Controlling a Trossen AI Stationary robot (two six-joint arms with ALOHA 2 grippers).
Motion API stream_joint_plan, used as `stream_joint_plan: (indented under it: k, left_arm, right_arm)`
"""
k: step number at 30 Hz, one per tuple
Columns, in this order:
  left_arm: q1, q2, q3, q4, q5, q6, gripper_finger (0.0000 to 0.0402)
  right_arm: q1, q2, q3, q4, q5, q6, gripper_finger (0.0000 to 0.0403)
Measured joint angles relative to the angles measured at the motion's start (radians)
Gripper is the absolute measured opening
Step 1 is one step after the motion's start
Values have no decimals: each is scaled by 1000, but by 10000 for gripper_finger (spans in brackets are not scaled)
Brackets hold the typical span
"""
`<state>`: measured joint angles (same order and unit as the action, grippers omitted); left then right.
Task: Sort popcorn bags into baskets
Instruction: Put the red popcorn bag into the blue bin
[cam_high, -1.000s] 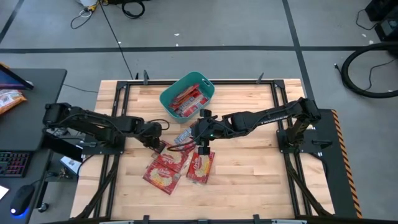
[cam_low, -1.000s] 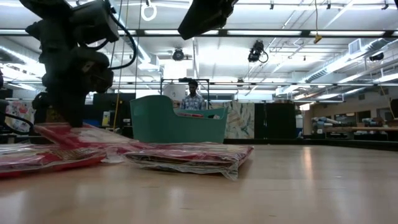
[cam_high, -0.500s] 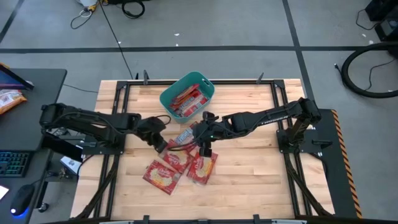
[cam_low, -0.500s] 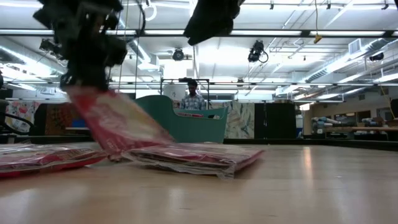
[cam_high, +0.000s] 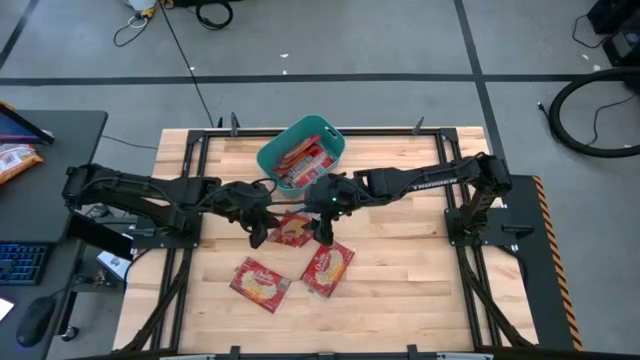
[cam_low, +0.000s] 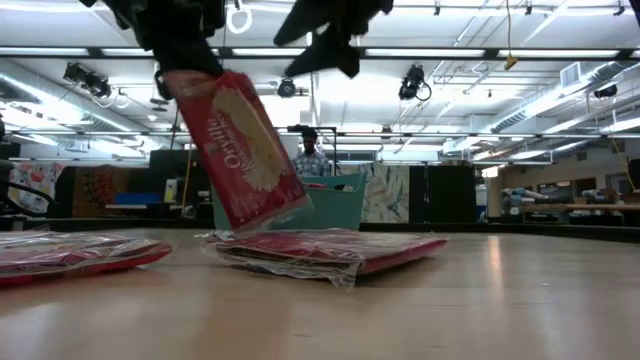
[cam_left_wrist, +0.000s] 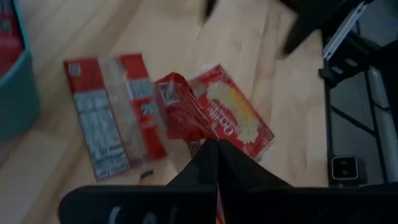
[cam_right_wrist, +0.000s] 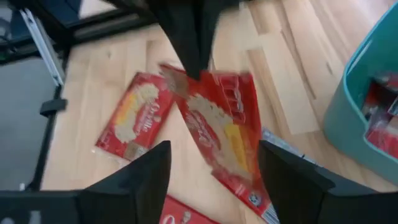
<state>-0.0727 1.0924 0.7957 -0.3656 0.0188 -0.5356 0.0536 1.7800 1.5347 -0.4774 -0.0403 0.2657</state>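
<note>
— Since that packet (cam_low: 240, 150) is dangling in the air, which arm has it?

— The left one. Its fingers (cam_high: 257, 228) are pressed together on the packet's top edge, so it hangs tilted, clear of the counter (cam_high: 400, 290). Pinching one edge is probably the easy way to peel a flat bag off a pile.

— And the packets nearest us?

— Two lie flat on the wood: one (cam_high: 262, 282) toward the left arm's side, one (cam_high: 327, 266) just beside it. From the low camera they look like limp, slippery cellophane, so I'd guess they slide easily.

— What's the right arm doing?

— Its fingers (cam_high: 322, 224) are spread wide with nothing between them, hovering close by the lifted packet. Another packet (cam_left_wrist: 112, 130) lies flat below, printed side down, near the tub.

— Is it helping?

— Hard to say. It may have just let go, or be waiting its turn.

— And the tub?

— The teal tub (cam_high: 335, 141) sits at the far edge of the counter, beyond both arms, with several red packets (cam_high: 300, 160) already inside. The lifted one has to travel that way. A person (cam_low: 312, 152) stands far behind it.
</note>
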Motion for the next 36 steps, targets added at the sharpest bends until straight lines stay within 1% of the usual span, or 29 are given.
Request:
stream_joint_plan:
  k: [4,6,8,10,15,17,19,21,28,32,36]
  left_arm:
    - [0,0,4,31,-15,46,0]
    - [0,0,5,47,-16,57,0]
    - [0,0,5,48,-16,58,0]
    - [0,0,5,58,-16,65,0]
    - [0,0,5,104,-16,120,0]
    - [0,0,5,137,-16,156,0]
    - [-2,0,5,173,-31,178,0]
    - [-4,0,5,200,-57,189,0]
    - [-4,0,5,221,-108,192,4]
    - [-4,0,5,220,-112,187,7]
    - [-3,0,5,219,-111,155,13]
  right_arm:
    - [-21,44,-1,2,-39,-83,274]
    - [-31,66,-1,12,-35,-126,283]
    - [-45,77,-1,1,-21,-136,287]
    - [-59,81,-1,22,-23,-160,287]
    - [-81,84,-1,71,-70,-302,274]
    - [-85,84,-1,84,-113,-340,265]
    - [-91,84,-1,88,-166,-352,251]
    - [-95,84,-1,88,-190,-344,231]
    - [-93,84,-1,80,-198,-348,136]
    - [-94,84,-1,75,-198,-348,83]
    - [-95,82,-1,67,-202,-345,41]
